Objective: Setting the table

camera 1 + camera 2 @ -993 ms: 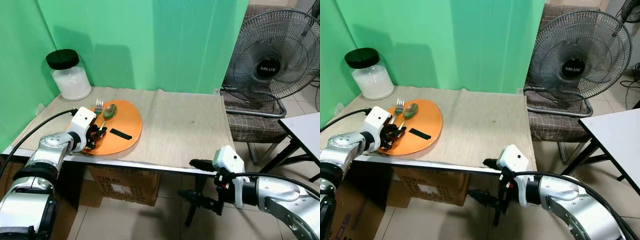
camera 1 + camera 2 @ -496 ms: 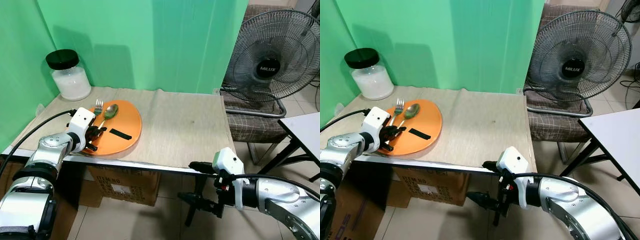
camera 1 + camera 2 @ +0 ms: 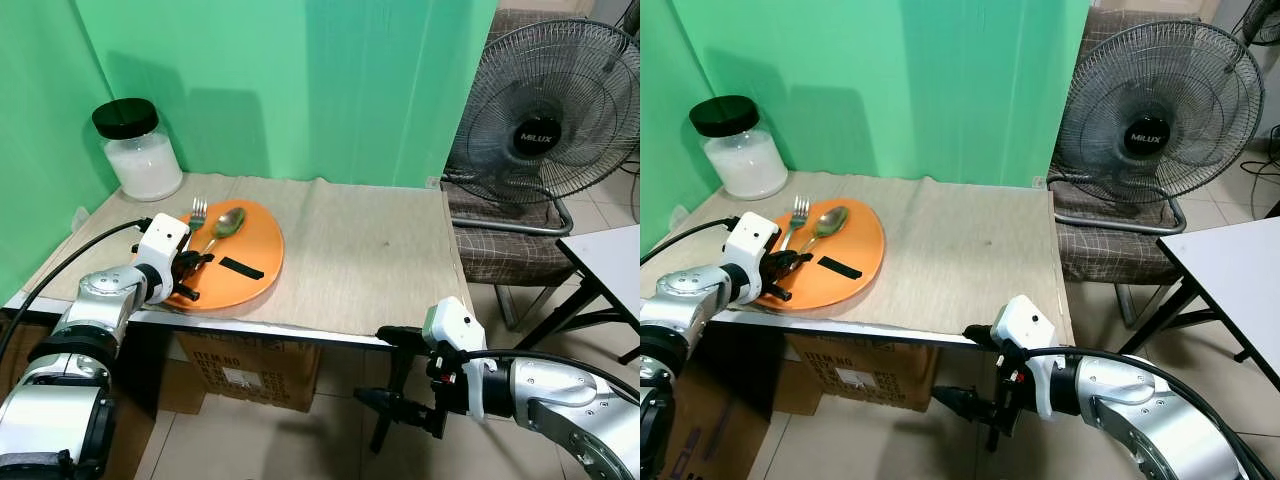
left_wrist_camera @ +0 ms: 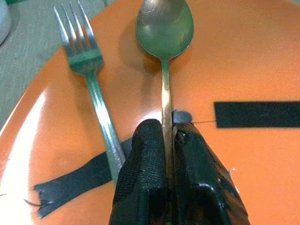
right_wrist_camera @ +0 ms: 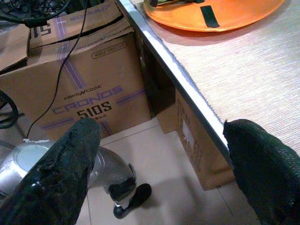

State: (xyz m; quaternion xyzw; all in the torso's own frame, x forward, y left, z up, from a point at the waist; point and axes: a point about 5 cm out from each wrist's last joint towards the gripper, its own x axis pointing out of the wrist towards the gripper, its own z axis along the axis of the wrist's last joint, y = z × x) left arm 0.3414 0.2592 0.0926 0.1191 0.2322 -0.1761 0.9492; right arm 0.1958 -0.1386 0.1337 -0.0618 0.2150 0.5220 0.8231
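Left claw (image 4: 168, 140) clamped tight on spoon (image 4: 164, 56) handle, fingers (image 4: 145, 159) pinching the stem from both sides, bowl pointing away from the claw toward the back wall. Spoon over the orange plate (image 3: 250, 245), at its left part; lifted or resting on it, cannot tell. Fork (image 4: 91, 89) just beside the spoon on the side nearer the jar, roughly parallel, tines past the plate's far rim, handle running under the claw's finger edge. Two black tape strips (image 4: 255, 114) on the plate: one to the right of the spoon, one under the fork handle near the claw. Plate at the front left of the desk (image 3: 370, 260), on beige cloth, rim near the front edge. Glass jar (image 3: 138, 150) with black lid and white contents at the back left corner, well apart from the plate. Right claw (image 3: 400, 370) wide open, holding nothing, hanging just in front of the desk's front edge, right of centre, well apart from plate and cutlery. Cardboard box (image 5: 89, 89) under the desk. Standing fan (image 3: 545, 115) on a chair to the right of the desk
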